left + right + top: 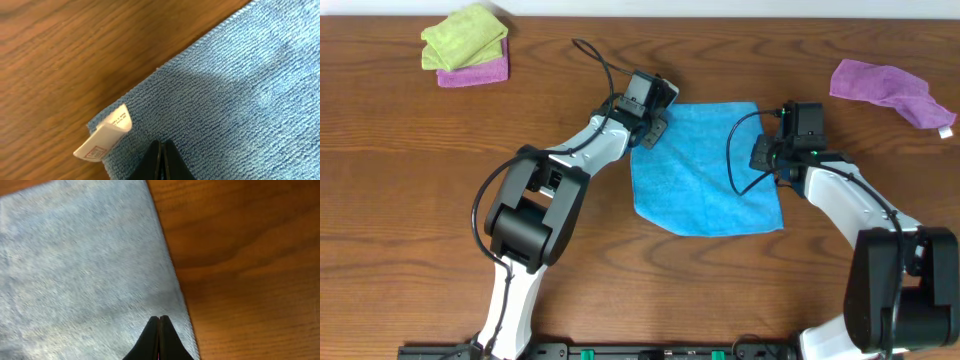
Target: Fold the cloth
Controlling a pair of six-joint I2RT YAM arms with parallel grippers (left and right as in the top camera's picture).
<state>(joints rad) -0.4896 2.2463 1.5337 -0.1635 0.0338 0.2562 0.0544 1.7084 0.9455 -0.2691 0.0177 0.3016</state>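
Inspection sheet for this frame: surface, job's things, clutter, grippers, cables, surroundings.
Surface: brown wooden table.
Job's things: blue cloth spread flat, unfolded, white tag at one corner.
Clutter: green cloth on a purple cloth, far left; second purple cloth, far right.
Grippers: left gripper shut at the tag corner; right gripper shut at the cloth's right edge; grip unclear.
Cables: black cables loop along both arms.
Surroundings: nothing seen.

Fuzzy ribbed cloth (705,170) — table (420,150) seemingly smooth wood.
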